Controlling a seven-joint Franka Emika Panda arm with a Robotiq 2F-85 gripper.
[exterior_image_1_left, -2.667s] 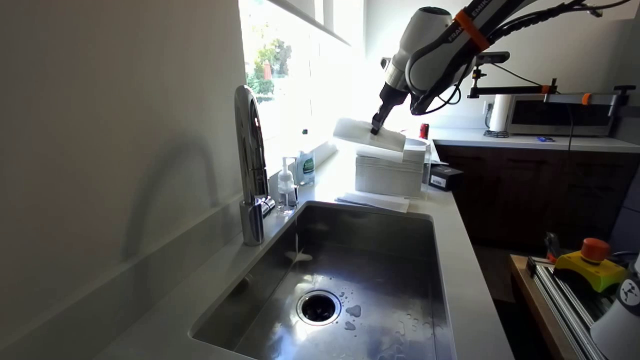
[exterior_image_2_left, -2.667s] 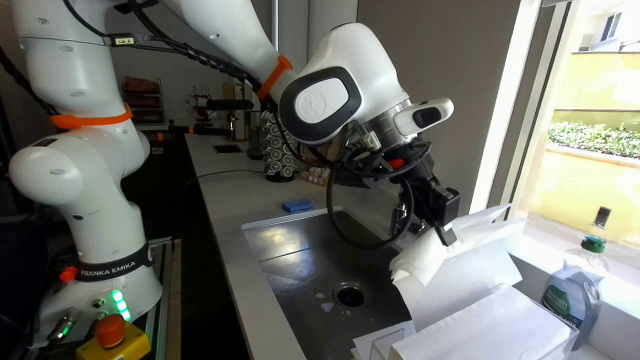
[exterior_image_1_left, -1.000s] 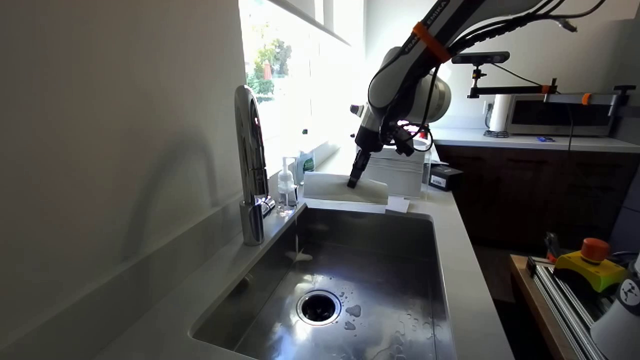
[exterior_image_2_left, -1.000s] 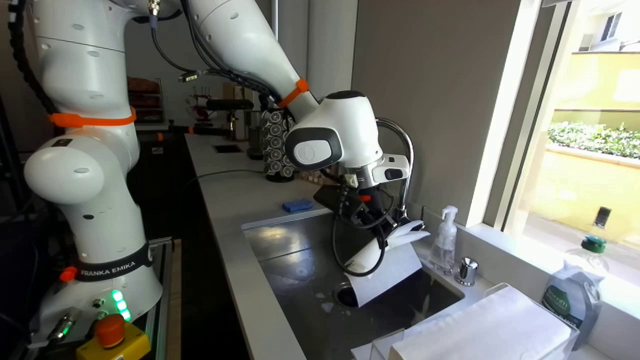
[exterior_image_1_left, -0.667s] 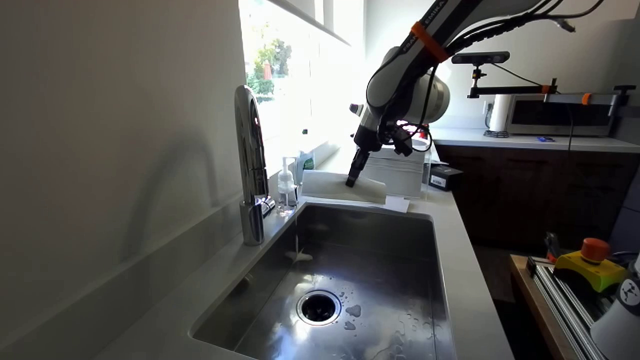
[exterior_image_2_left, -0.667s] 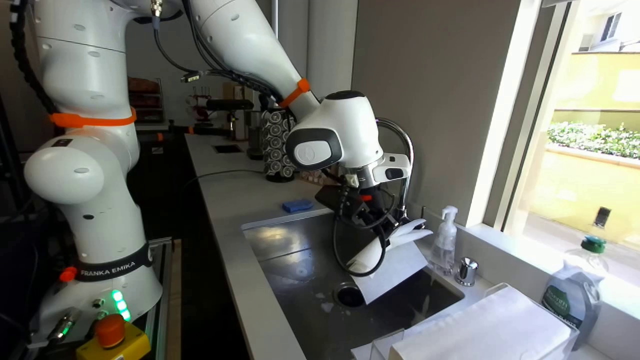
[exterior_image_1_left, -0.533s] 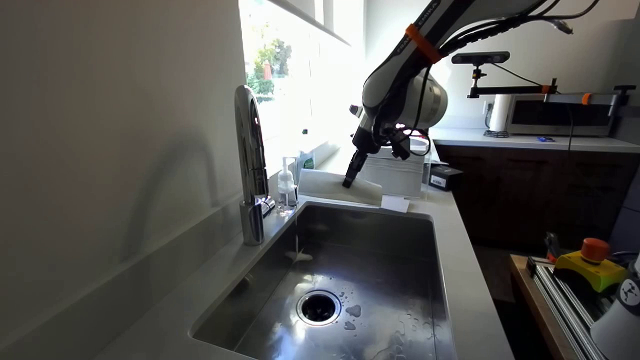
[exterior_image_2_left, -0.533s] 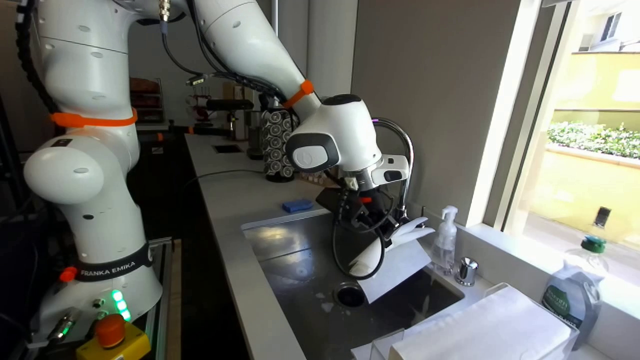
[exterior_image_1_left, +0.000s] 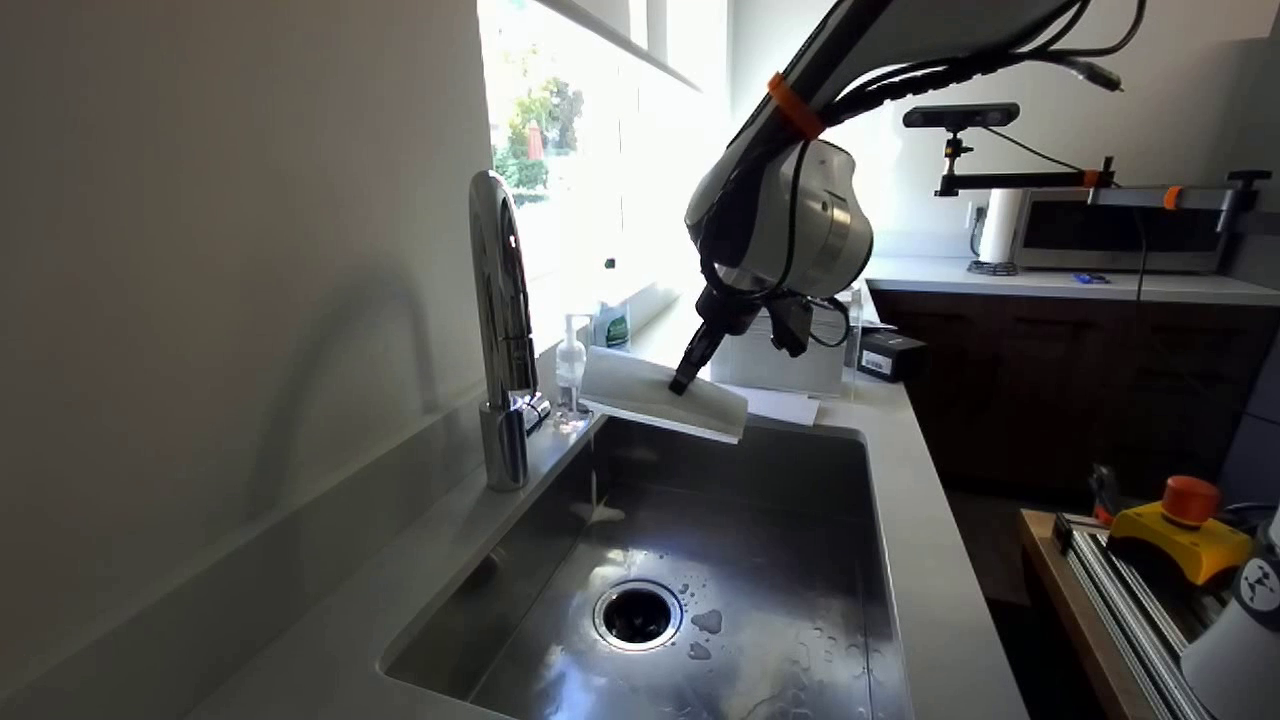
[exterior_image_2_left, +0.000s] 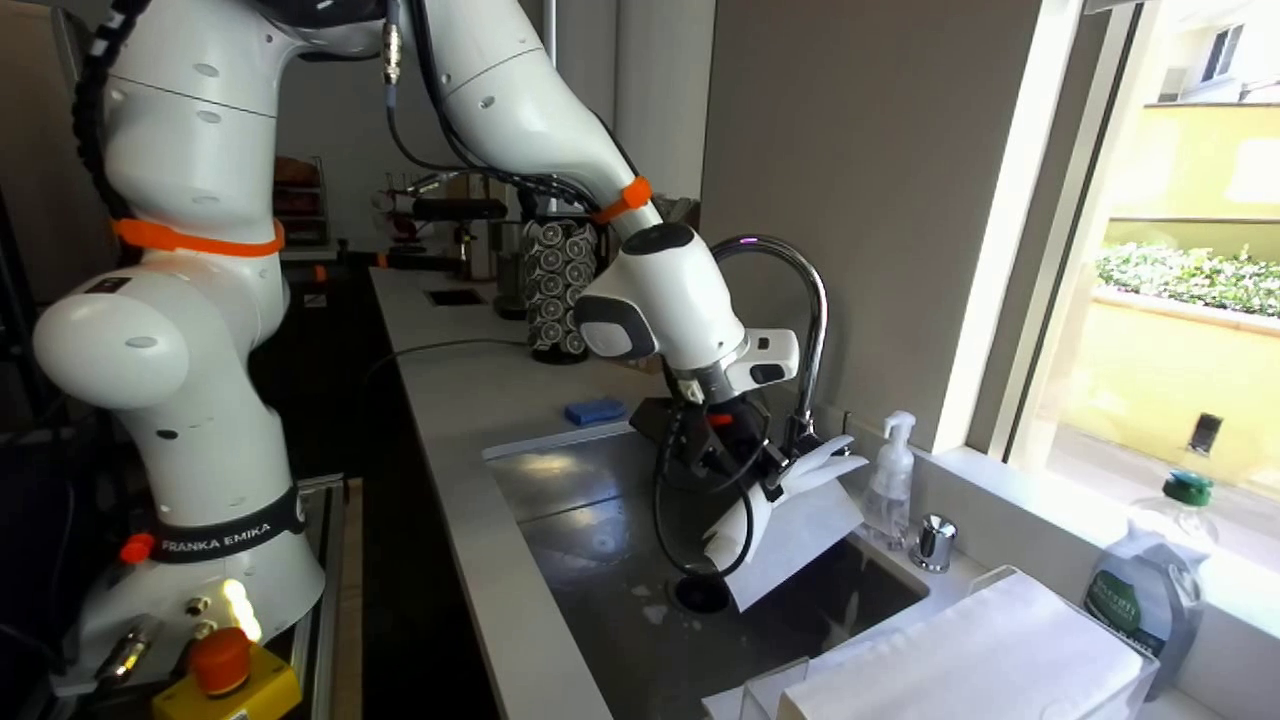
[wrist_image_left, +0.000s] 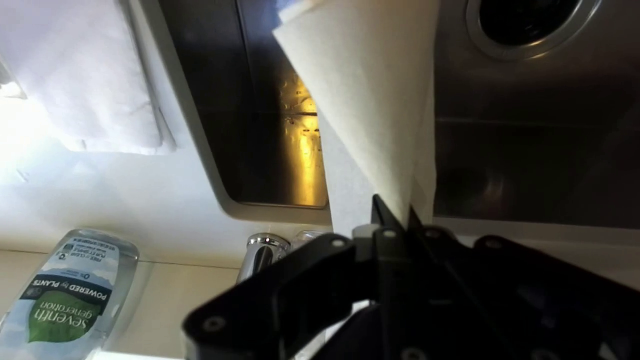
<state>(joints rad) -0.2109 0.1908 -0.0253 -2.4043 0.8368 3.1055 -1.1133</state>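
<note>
Paper towel (exterior_image_1_left: 650, 393) suspended mostly over the sink (exterior_image_1_left: 780, 540), long axis crosswise, running from the sink's rear edge toward its front edge, front end lower in an exterior view. White, plain, folded: gathered to a cone at the pinch, flat panel beneath, layers splayed rearward. Tool (wrist_image_left: 394, 202) clenched on it.

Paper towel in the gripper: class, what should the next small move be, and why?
Probably ease the gripper a little toward the drain, jaws shut. It pinches the paper towel, which hangs over the sink; the wrist view shows the drain to one side of it, and puddles lie near that drain.
</note>
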